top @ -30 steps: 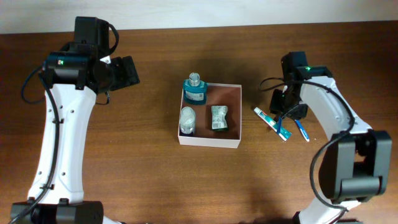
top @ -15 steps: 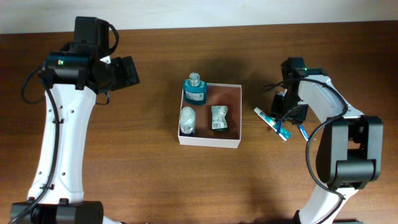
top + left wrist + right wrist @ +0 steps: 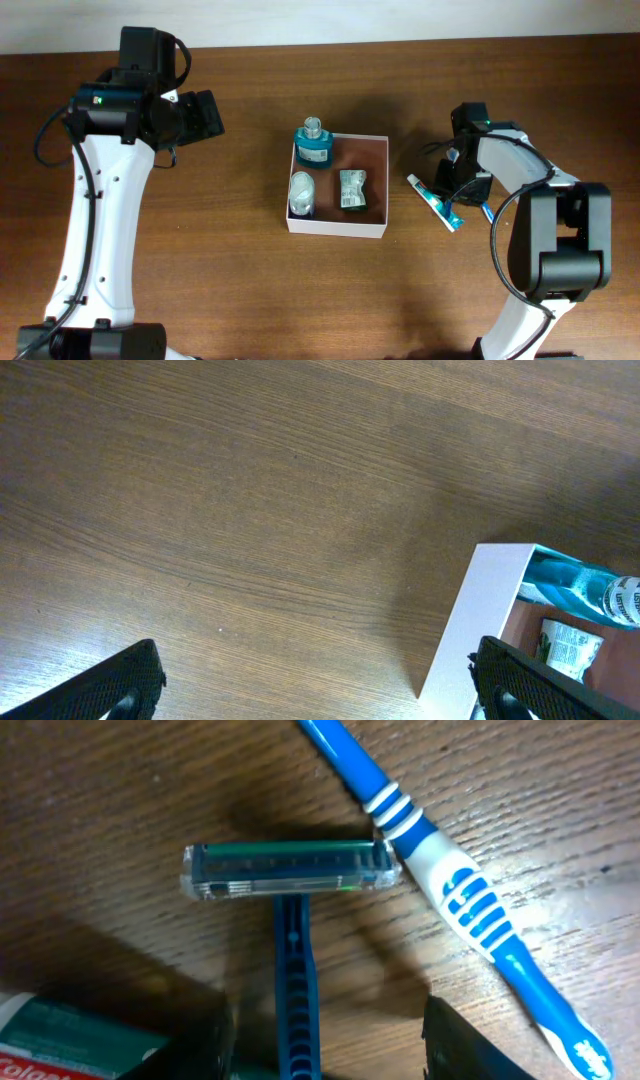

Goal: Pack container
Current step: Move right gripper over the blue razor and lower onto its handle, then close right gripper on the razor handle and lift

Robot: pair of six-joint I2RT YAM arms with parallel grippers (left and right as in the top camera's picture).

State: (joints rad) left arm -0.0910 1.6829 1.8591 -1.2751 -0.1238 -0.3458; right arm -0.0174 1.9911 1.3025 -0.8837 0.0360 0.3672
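The container (image 3: 336,227) is a shallow white-walled box with a reddish-brown floor at the table's middle. In it lie a teal bottle (image 3: 314,144), a pale bottle (image 3: 301,194) and a green packet (image 3: 351,189). My right gripper (image 3: 463,188) is low over the table to the container's right. In the right wrist view it (image 3: 330,1055) is open, with its fingers on either side of the blue handle of a razor (image 3: 292,880). My left gripper (image 3: 203,116) is open and empty, up at the far left. Its wrist view (image 3: 315,705) shows the container's corner (image 3: 470,630).
A blue and white toothbrush (image 3: 455,900) lies just right of the razor. A toothpaste tube (image 3: 431,195) lies just left of it and shows at the bottom left of the right wrist view (image 3: 70,1045). Bare wood lies around the container.
My right gripper has come down over the razor, covering more of the toothbrush in the overhead view. The left arm and the container have not moved.
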